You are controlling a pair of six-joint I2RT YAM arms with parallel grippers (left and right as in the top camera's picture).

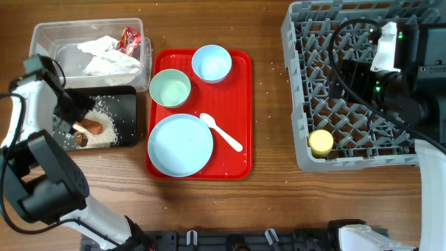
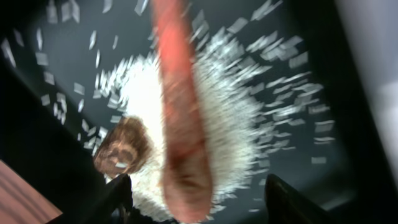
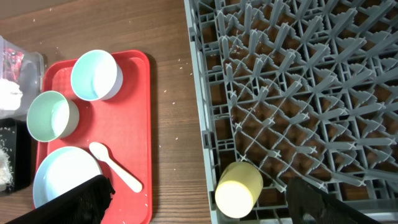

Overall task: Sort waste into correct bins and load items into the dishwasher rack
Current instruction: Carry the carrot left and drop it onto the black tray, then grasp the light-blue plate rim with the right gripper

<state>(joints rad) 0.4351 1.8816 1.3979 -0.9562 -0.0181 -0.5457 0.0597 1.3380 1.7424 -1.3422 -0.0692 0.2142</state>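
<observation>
**Though the sorting looks nearly done, loading stands at 1 of 5**

Where the left gripper (image 2: 198,183) hangs low over the black tray (image 1: 129,97), its jaws stand well apart, wider than the carrot piece (image 2: 180,124) that runs between them. The close view is blurred, so I cannot tell whether either finger touches the carrot, but nothing is clamped. Just beside the carrot lies the brown food lump (image 2: 123,149), and both rest on a bed of rice grains (image 1: 104,111). The clear tub (image 1: 42,35) next to the black tray holds the crumpled tissue (image 1: 108,59) and the red wrapper (image 1: 129,40).

The right gripper (image 3: 199,183), jaws wide and empty, hovers over the corner of the dishwasher rack (image 1: 348,104) nearest the red tray (image 1: 240,104). Below it the yellow cup (image 1: 321,143) stands among the pegs. On the red tray sit the plate (image 1: 180,144), the mint-green bowl (image 1: 170,88), the light-blue bowl (image 1: 211,63) and the spoon (image 1: 221,132).

Apart from stray grains on the table, sorting appears all but complete. The next move would call for the left arm to lift off the black tray. After that comes a grasp on a bowl's rim and a carry across to the rack, with the bowl set between pegs rather than on top of them.
</observation>
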